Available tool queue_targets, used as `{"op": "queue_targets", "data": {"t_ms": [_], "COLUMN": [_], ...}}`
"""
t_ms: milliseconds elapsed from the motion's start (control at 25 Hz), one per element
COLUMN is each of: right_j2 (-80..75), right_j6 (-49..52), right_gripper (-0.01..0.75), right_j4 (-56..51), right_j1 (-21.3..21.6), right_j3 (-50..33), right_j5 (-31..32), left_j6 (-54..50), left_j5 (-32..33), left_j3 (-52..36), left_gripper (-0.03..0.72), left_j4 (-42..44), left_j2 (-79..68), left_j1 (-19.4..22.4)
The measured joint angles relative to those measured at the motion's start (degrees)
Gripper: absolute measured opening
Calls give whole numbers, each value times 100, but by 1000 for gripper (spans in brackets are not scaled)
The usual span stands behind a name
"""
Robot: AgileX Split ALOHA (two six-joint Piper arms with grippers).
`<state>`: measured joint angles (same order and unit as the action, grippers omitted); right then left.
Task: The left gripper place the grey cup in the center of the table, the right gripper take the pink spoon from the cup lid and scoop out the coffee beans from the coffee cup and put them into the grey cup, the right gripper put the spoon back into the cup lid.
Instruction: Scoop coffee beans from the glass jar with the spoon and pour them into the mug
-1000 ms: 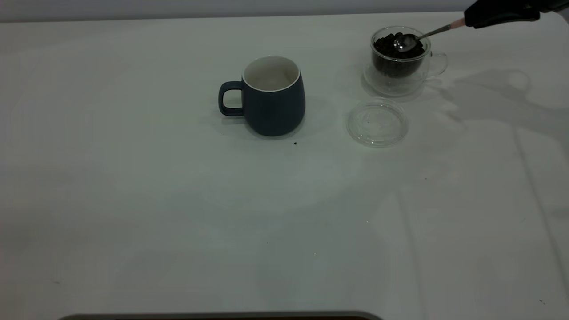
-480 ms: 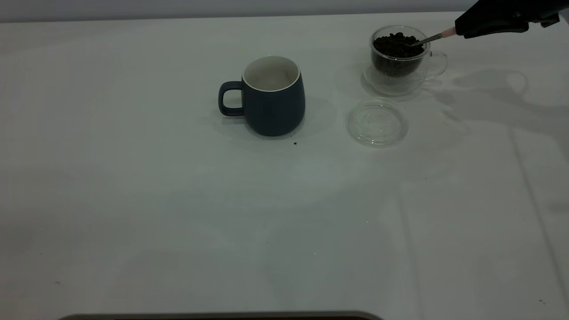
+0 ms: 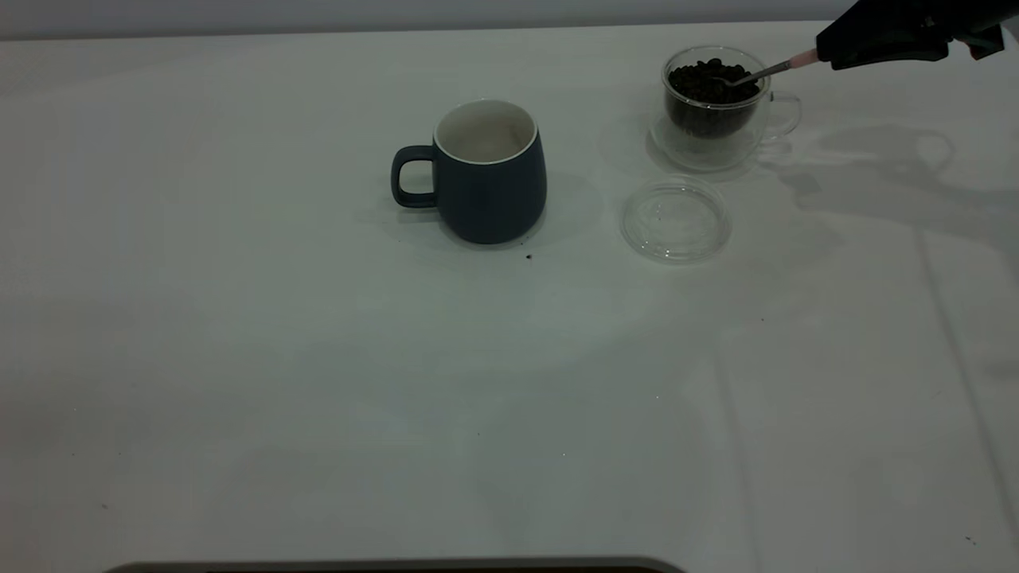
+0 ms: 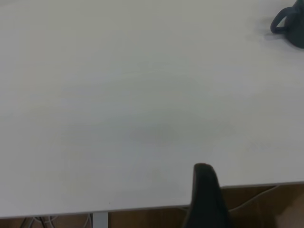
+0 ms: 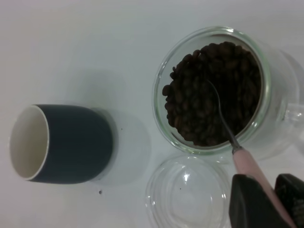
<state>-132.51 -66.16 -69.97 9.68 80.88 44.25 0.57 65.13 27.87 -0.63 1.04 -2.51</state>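
- The near half of the table (image 3: pixel 318 414) is a wide stretch of white with only a few tiny dark specks on it, and the left side lies just as bare all the way to the far edge.
- The left gripper (image 4: pixel 205 199) sits out over the table's left edge, well apart from everything; only one dark finger shows, but it is spread wide open.
- The grey cup (image 3: pixel 484 171) stands upright near the middle, handle to the left, white inside showing, with a dark speck just in front of it.
- To its right, with a clear gap between, the cup lid (image 3: pixel 675 220) lies flat and holds nothing.
- Just beyond the lid, the coffee cup (image 3: pixel 715 107) stands close to the far edge, heaped with the coffee beans (image 3: pixel 708 83).
- The right gripper (image 3: pixel 828 49) hangs at the far right corner, above and right of the coffee cup, fingers pinched on the handle of the pink spoon (image 3: pixel 784 67).
- The spoon slants down leftward over the rim, its bowl dug into the beans.
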Motion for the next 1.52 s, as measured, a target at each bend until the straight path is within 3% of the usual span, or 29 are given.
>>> {"op": "queue_targets", "data": {"t_ms": [960, 1520], "right_j2": [-707, -906], "right_j6": [332, 439], "right_gripper": [110, 110], "right_j4": [-921, -1466], "right_j1": [524, 564], "right_j3": [26, 37], "right_j5": [898, 1202], "left_j6": [-5, -11], "left_j5": [0, 0], "left_j3": [0, 0], "left_gripper": [567, 567], "left_j4": [0, 0], "left_j2": [0, 0], "left_j1": [0, 0]}}
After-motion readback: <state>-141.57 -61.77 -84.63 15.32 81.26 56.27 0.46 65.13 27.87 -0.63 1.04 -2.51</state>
